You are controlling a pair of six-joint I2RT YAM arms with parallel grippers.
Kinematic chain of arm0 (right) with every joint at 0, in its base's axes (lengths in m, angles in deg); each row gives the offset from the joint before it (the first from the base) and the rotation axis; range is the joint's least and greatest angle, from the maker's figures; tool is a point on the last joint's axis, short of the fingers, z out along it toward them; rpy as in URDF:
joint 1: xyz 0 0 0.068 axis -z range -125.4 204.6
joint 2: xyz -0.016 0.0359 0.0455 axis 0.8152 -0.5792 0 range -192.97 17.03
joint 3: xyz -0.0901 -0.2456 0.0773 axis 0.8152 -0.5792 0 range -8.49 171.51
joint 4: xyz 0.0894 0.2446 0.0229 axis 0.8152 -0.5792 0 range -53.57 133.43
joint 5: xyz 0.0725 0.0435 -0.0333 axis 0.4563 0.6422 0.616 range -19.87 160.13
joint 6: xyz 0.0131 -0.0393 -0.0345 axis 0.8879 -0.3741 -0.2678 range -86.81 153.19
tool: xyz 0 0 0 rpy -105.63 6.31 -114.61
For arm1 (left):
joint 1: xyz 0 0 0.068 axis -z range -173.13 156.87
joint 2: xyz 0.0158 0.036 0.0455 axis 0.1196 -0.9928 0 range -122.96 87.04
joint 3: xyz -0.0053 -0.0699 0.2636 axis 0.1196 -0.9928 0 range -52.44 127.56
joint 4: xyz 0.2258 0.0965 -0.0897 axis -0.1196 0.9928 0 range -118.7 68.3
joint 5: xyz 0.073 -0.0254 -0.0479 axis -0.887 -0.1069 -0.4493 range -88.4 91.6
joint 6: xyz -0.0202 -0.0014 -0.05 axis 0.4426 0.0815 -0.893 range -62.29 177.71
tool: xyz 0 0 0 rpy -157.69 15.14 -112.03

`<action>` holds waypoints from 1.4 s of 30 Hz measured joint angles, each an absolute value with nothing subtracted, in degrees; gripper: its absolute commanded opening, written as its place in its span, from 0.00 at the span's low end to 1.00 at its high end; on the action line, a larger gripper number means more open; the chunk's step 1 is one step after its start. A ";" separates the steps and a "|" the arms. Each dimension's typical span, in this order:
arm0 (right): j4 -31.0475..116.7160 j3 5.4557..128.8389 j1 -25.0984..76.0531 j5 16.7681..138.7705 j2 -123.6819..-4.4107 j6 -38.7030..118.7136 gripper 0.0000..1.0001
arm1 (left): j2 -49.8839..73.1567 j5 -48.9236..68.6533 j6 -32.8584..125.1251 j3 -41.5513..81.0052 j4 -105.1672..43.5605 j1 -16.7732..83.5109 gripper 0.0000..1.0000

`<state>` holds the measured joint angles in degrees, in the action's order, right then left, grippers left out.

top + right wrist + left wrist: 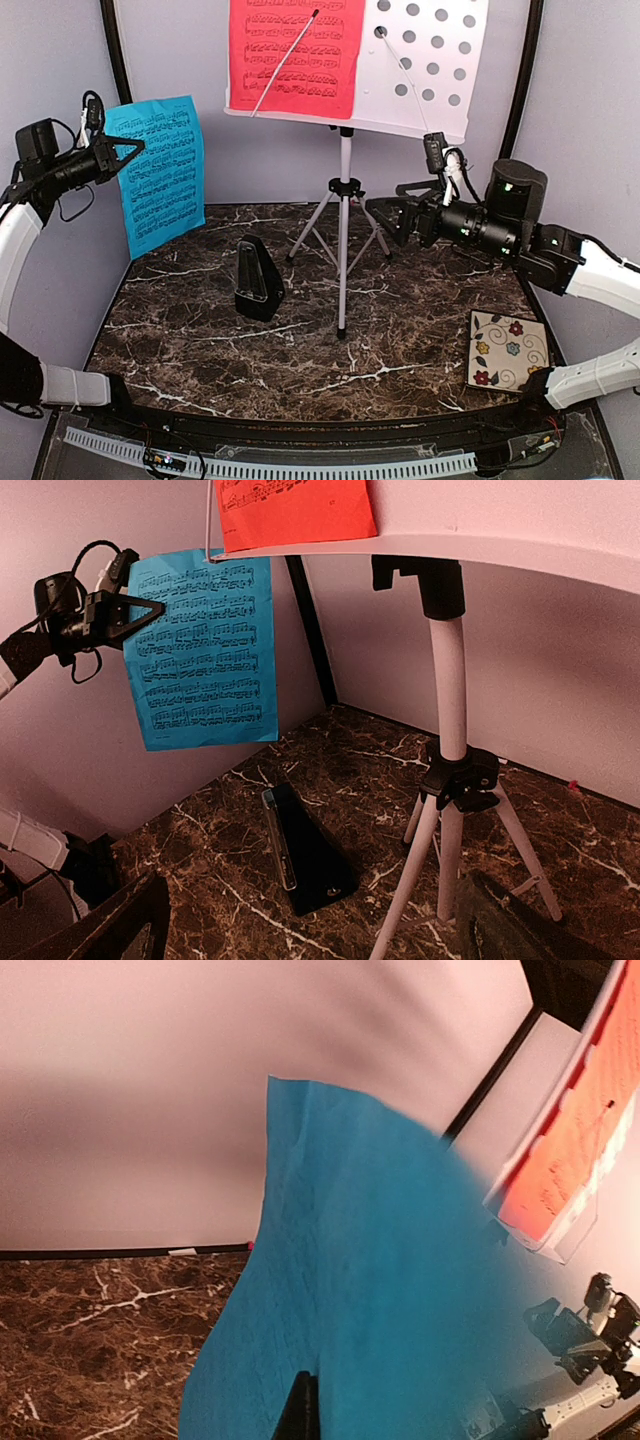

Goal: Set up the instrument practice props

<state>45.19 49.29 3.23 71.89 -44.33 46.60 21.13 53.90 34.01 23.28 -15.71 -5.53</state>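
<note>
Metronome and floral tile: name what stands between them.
The stand's tripod legs, on otherwise bare tabletop, stand between metronome and tile; the top view shows it.

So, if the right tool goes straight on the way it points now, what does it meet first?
Probably the music stand's tripod legs, close ahead of the right tool; the metronome lies beyond, though depth is unclear.

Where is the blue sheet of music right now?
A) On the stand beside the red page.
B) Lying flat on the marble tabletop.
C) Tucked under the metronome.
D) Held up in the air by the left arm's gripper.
D: the left gripper pinches the cyan-blue sheet-music page by its edge and holds it up in the air, while only the red page sits on the white music stand.
</note>
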 measured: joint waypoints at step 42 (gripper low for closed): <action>52.95 46.82 2.66 92.52 -49.38 48.24 0.99 | 37.88 62.20 35.23 2.52 -19.44 32.82 0.00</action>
